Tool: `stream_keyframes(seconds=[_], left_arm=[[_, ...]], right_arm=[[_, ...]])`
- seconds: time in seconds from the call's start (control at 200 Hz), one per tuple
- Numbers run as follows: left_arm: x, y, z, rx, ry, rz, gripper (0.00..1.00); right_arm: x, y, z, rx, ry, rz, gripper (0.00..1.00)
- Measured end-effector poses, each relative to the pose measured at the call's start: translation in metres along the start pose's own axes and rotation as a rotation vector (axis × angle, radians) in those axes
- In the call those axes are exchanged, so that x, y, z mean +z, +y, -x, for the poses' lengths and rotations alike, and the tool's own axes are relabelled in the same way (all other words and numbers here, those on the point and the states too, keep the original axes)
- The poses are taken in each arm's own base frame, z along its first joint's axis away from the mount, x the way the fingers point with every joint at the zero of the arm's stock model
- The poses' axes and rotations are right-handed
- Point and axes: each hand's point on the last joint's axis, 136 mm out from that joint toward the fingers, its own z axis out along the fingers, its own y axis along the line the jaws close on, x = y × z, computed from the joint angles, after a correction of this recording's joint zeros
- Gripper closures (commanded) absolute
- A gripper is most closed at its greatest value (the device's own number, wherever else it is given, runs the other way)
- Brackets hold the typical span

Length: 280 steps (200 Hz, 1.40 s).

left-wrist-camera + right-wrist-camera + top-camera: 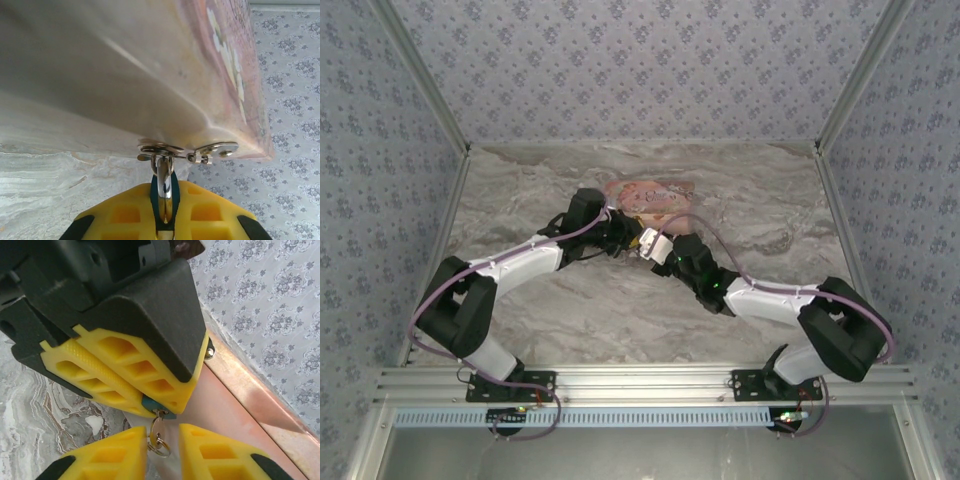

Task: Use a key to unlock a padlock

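The blue padlock (170, 200) sits clamped between the yellow fingers of my left gripper (165, 190), which is shut on it. Its silvery shackle (164, 177) passes through the metal hasp (215, 149) of the pink box (150, 75). In the right wrist view the padlock (150, 403) pokes out below the left gripper's fingers (125, 370), and a key (157, 429) with a small ring (159, 447) sticks out of its underside. My right gripper (163, 435) straddles the key with its jaws still apart; one finger (120, 455) touches the ring, the other stands clear. From above, both grippers meet in front of the pink box (655, 192).
The marble tabletop (570, 310) stretches out around the arms. Patterned wallpaper walls close it in at the back and both sides, with metal rails (840, 210) along the edges. The pink box's side (240, 415) lies close beside my right fingers.
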Motion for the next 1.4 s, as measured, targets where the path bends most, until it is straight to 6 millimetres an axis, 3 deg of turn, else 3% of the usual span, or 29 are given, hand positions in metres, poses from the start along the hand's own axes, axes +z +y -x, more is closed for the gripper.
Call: stream_keyframes(seconds=[0.325, 0.54, 1.039, 1.399], left_arm=[[-0.001, -0.002, 0.001, -0.012, 0.002, -0.005, 1.00], [-0.001, -0.002, 0.001, -0.014, 0.001, -0.007, 1.00], [-0.001, -0.012, 0.006, 0.009, -0.025, -0.045, 1.00], [0.000, -0.007, 0.009, 0.008, -0.042, -0.040, 1.00]], right_arm=[[0.000, -0.001, 0.001, 0.026, -0.004, -0.003, 1.00], [0.001, -0.001, 0.001, 0.081, -0.010, 0.004, 1.00], [0.004, -0.012, 0.004, 0.553, -0.082, 0.144, 1.00], [0.008, -0.009, 0.001, 0.802, -0.081, 0.254, 1.00]])
